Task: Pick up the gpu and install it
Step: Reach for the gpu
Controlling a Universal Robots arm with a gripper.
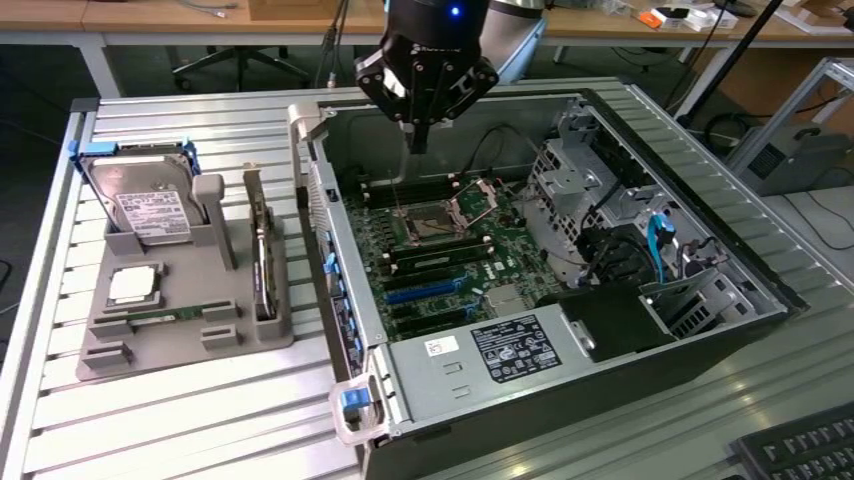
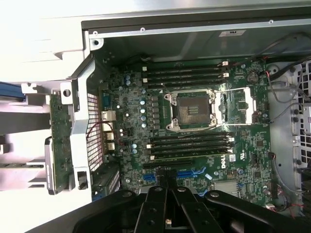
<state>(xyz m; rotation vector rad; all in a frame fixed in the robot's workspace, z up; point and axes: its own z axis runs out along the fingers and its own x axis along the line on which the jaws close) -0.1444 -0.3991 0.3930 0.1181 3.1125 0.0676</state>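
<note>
Standing on its long edge in a slot of the grey holder [image 1: 174, 352], the gpu [image 1: 263, 255] is just beside the open computer case [image 1: 315, 190], probably kept upright so that fingers can take it from above; its long axis runs from the far side to the near side of the exterior view. The gripper [image 1: 419, 140] hangs over the motherboard [image 1: 454, 250] inside the case, well apart from the card; its fingers are pressed together on nothing.

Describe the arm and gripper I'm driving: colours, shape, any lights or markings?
The gripper is matte black: a rounded body with hinged link bars tapering to a narrow tip. The wrist view shows round pivot bolts on the links. A small blue light glows just above it. The arm segment behind is pale grey-blue.
</note>
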